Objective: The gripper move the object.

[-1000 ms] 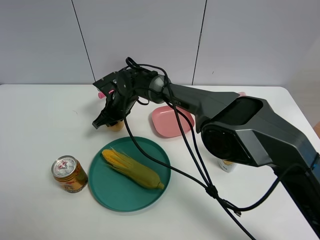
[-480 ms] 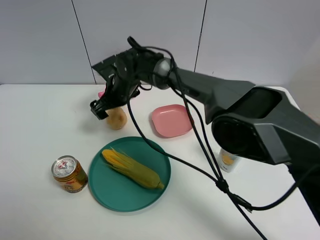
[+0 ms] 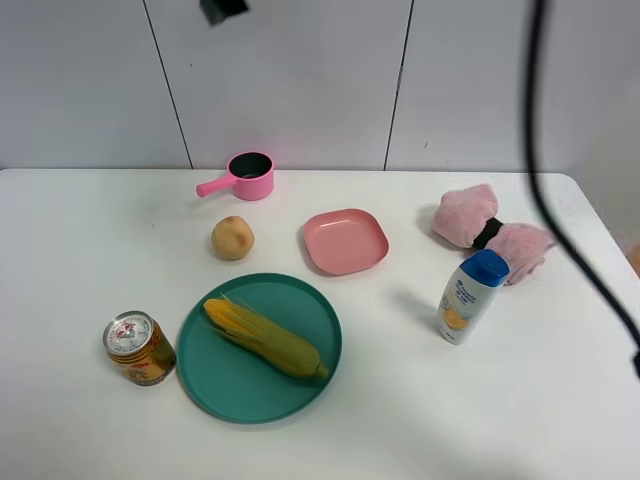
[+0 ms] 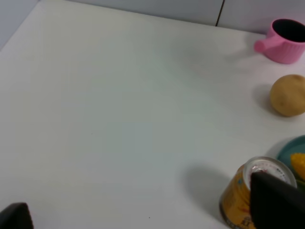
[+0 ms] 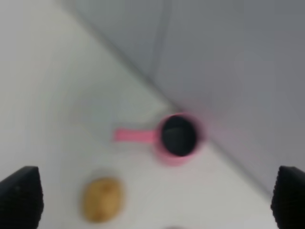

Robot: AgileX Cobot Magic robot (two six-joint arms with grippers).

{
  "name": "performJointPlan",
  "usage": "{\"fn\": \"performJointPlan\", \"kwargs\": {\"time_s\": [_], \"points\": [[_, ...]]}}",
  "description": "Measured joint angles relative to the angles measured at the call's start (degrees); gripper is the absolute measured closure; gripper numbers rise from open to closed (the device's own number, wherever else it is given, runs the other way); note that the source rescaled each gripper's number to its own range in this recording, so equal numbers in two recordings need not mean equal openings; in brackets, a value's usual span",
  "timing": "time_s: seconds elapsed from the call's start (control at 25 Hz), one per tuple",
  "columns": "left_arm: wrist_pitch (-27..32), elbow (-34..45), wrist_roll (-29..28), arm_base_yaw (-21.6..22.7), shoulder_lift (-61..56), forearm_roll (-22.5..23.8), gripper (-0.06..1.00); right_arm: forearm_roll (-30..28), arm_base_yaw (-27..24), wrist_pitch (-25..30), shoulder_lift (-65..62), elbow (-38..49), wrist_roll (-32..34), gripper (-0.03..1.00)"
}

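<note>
The potato (image 3: 232,238), tan-orange and rounded, lies free on the white table between the pink pot (image 3: 245,177) and the teal plate (image 3: 300,385). It also shows in the left wrist view (image 4: 288,95) and, blurred, in the right wrist view (image 5: 102,199). My right gripper (image 5: 155,198) is open and empty, high above the potato and the pot; only a black scrap of it (image 3: 222,8) shows at the top edge of the exterior view. My left gripper (image 4: 143,214) is open and empty, well above the table, out of the exterior view.
A corn cob (image 3: 265,337) lies on the teal plate. An orange can (image 3: 138,349) stands left of that plate. A pink plate (image 3: 345,241) sits mid-table. A shampoo bottle (image 3: 467,297) and a pink cloth (image 3: 490,230) are at the right. A black cable (image 3: 540,150) hangs at the right.
My right gripper has let go of the potato and risen up and away, almost out of the exterior view. The potato stays on the table.
</note>
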Motion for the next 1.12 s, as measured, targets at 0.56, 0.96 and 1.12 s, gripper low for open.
{"fn": "performJointPlan", "kwargs": {"time_s": [0.56, 0.96, 1.12], "points": [[0.0, 0.0, 0.0, 0.0, 0.0, 0.0, -0.06, -23.4, 0.0, 11.1, -27.7, 0.2, 3.9, -0.03], [0.0, 0.0, 0.0, 0.0, 0.0, 0.0, -0.06, -23.6, 0.0, 11.2, -50.4, 13.1, -2.1, 0.0], [0.0, 0.0, 0.0, 0.0, 0.0, 0.0, -0.06, -23.8, 0.0, 11.3, -59.9, 22.8, 0.8, 0.0]]}}
